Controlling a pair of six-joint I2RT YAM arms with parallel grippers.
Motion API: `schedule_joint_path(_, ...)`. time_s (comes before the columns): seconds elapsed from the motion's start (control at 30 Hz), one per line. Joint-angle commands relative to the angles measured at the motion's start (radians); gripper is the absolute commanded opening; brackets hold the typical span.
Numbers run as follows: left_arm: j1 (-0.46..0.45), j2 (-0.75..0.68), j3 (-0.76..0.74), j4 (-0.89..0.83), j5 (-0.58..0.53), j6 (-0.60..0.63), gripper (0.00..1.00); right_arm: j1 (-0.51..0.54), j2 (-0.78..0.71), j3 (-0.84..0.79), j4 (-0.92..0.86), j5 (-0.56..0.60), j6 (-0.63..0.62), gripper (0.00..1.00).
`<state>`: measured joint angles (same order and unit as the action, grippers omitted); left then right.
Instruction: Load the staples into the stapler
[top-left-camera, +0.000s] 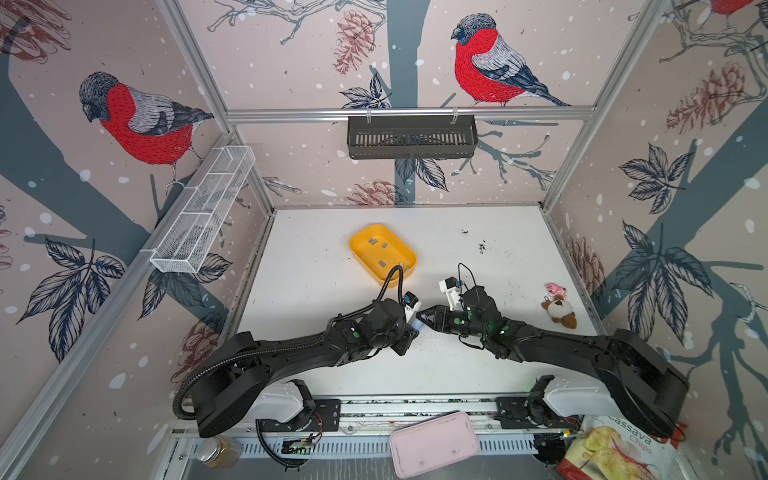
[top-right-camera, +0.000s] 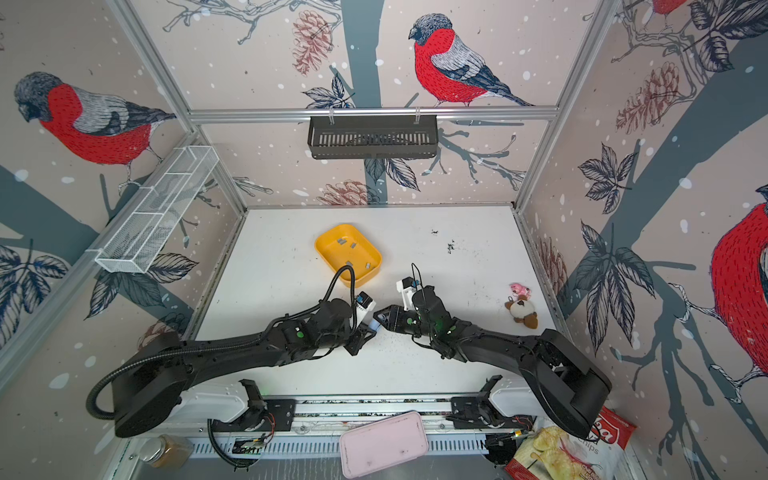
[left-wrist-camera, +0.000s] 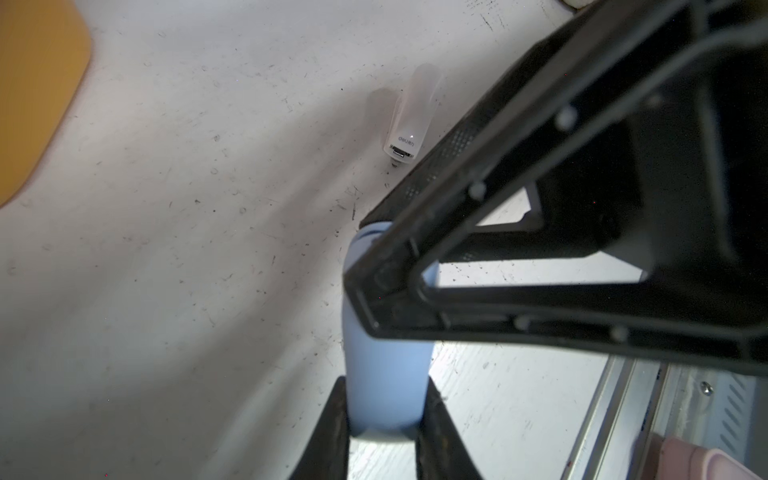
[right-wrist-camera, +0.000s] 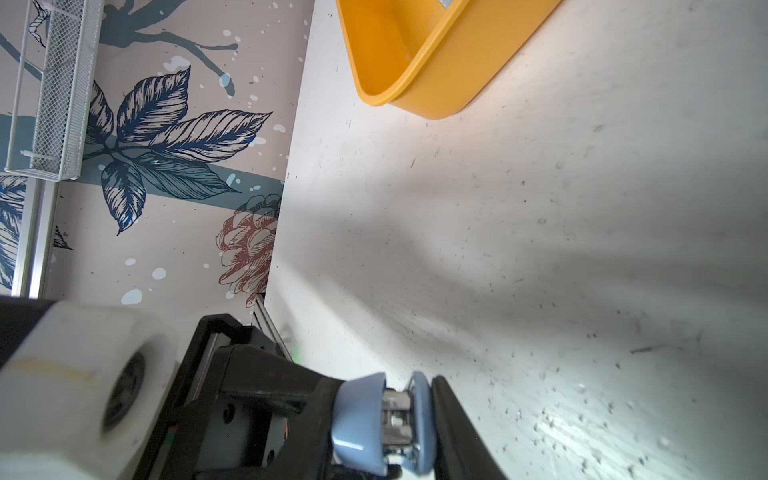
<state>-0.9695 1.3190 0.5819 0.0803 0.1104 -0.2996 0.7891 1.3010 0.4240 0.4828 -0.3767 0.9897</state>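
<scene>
White tabletop (top-left-camera: 324, 291) under bird-print walls, and both arms meet right at its middle! Left gripper (left-wrist-camera: 384, 428) is clamped on the pale blue stapler (left-wrist-camera: 386, 374), fingers (left-wrist-camera: 330, 436) pressed to either side of its body. Right gripper (top-left-camera: 420, 315) reaches in from three o'clock, nose to nose with it, jaws narrow around the stapler's free end. In the right wrist view one finger (right-wrist-camera: 453, 428) touches the thin blue half, with bare metal showing between the two halves, but whether it truly grips I cannot tell. And the staples (top-left-camera: 372, 241)? A few little grey strips lie loose in the yellow tray (top-left-camera: 361, 253), at eleven o'clock from the grippers, near but apart. Small white gadget (left-wrist-camera: 409, 120) lies on the table just past the stapler in the left wrist view. Plush toy (top-left-camera: 559, 309) sits out at three o'clock.
</scene>
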Motion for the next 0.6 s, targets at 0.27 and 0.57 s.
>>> schedule_joint_path(0.27,-0.002,-0.004,0.0,0.038,0.011,-0.003,0.15,-0.002,-0.014,0.006,-0.012,0.022,-0.015,0.36)
schedule_joint_path(0.57,-0.001,0.0,-0.004,0.039,0.009,-0.004,0.15,-0.007,-0.036,-0.001,-0.023,0.03,-0.017,0.57)
